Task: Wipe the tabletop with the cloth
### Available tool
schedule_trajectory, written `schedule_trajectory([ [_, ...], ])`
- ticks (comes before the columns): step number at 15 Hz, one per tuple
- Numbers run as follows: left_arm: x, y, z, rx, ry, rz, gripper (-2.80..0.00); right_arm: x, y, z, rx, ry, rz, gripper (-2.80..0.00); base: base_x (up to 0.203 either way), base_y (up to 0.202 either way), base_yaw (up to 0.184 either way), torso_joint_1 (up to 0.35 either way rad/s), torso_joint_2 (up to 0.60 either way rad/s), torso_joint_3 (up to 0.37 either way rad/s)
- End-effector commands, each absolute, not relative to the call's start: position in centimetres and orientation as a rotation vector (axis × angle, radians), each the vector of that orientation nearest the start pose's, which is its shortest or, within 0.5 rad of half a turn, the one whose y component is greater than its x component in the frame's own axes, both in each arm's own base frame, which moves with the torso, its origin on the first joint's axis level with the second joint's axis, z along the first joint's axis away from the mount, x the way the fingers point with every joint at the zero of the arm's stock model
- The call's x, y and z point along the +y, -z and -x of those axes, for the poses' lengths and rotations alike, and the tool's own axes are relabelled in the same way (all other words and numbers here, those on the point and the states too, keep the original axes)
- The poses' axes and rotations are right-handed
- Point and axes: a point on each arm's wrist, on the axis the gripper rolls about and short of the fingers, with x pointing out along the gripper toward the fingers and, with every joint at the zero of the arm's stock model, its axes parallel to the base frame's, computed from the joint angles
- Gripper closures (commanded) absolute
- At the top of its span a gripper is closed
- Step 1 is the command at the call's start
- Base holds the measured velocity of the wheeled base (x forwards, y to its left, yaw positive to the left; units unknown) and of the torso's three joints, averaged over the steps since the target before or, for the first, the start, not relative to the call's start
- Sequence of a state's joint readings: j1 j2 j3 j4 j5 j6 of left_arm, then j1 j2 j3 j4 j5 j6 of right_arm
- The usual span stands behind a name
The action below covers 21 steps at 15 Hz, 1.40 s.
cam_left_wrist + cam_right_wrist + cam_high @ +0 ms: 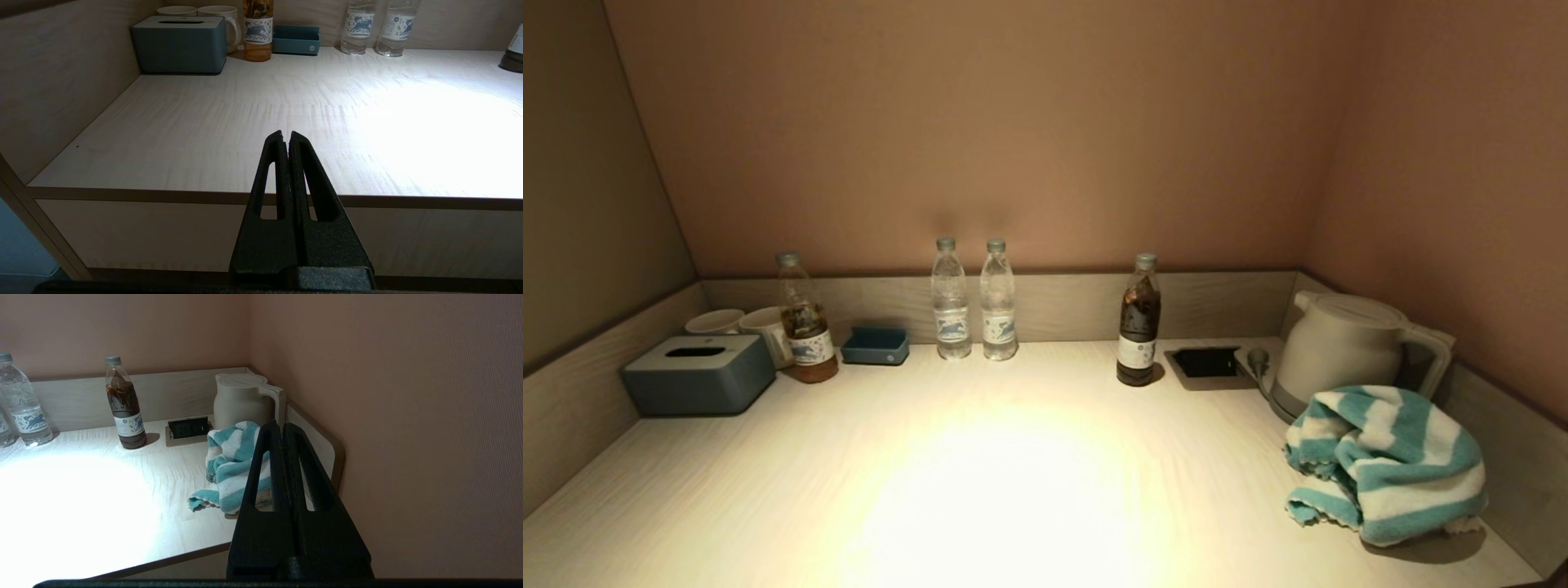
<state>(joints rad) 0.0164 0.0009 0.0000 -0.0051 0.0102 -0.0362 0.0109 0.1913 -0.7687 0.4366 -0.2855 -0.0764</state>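
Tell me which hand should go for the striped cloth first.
Right. The right hand already faces the cloth, bunched by the kettle on the robot's right. The left hand faces the tissue box side.

No readable text anywhere. The two water bottles (974, 300) left of the dark drink bottle (1138, 321) carry white labels with a blue animal-like picture, lettering too small to read; the dark bottle's own white label is also illegible. The tea bottle (804, 320) farther left of it, by the tissue box (699, 373), has the same kind of picture label, no legible words.
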Motion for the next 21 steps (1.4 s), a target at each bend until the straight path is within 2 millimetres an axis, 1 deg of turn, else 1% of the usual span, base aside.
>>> schedule_trajectory([
  [1,0.0,-7.6,2.3,-0.005,-0.028,0.037,0.00,-0.7,-22.3,9.5,-0.151,0.277,0.051,0.00,0.000,0.000,0.000,0.000,0.00,0.000],
  [2,0.0,-7.6,2.3,-0.005,-0.028,0.037,0.00,-0.7,-22.1,9.6,-0.159,0.262,0.050,0.00,0.000,0.000,0.000,0.000,0.00,0.000],
  [3,0.0,-7.6,2.3,-0.005,-0.028,0.037,0.00,-0.7,-21.6,10.3,-0.187,0.238,0.048,0.00,0.000,0.000,0.000,0.000,0.00,0.000],
  [6,0.0,-7.6,2.3,-0.005,-0.028,0.037,0.00,-0.6,-20.9,10.4,-0.195,0.220,0.049,0.00,0.000,0.000,0.000,0.000,0.00,0.000],
  [9,0.0,-7.6,2.3,-0.005,-0.028,0.037,0.00,-0.4,-19.7,11.0,-0.232,0.124,0.057,0.00,0.000,0.000,0.000,0.000,0.00,0.000],
  [11,0.0,-7.6,2.3,-0.005,-0.028,0.037,0.00,-0.4,-18.6,10.2,-0.205,0.098,0.060,0.00,0.000,0.000,0.000,0.000,0.00,0.000],
  [13,0.0,-7.6,2.3,-0.005,-0.028,0.037,0.00,-0.3,-18.4,9.7,-0.224,0.095,0.060,0.00,0.000,0.000,0.000,0.000,0.00,0.000],
  [15,0.0,-7.6,2.3,-0.005,-0.028,0.037,0.00,-0.3,-17.4,8.4,-0.213,0.094,0.060,0.00,0.000,0.000,0.000,0.000,0.00,0.000],
  [18,0.0,-7.6,2.3,-0.005,-0.028,0.037,0.00,-0.3,-17.2,7.8,-0.237,0.083,0.060,0.00,0.000,0.000,0.000,0.000,0.00,0.000],
  [20,0.0,-7.6,2.3,-0.005,-0.028,0.037,0.00,-0.2,-15.5,6.2,-0.220,0.044,0.069,0.00,0.000,0.000,0.000,0.000,0.00,0.000],
  [21,0.0,-7.6,2.3,-0.005,-0.028,0.037,0.00,-0.1,-15.1,5.8,-0.232,0.021,0.072,0.00,0.000,0.000,0.000,0.000,0.00,0.000],
])
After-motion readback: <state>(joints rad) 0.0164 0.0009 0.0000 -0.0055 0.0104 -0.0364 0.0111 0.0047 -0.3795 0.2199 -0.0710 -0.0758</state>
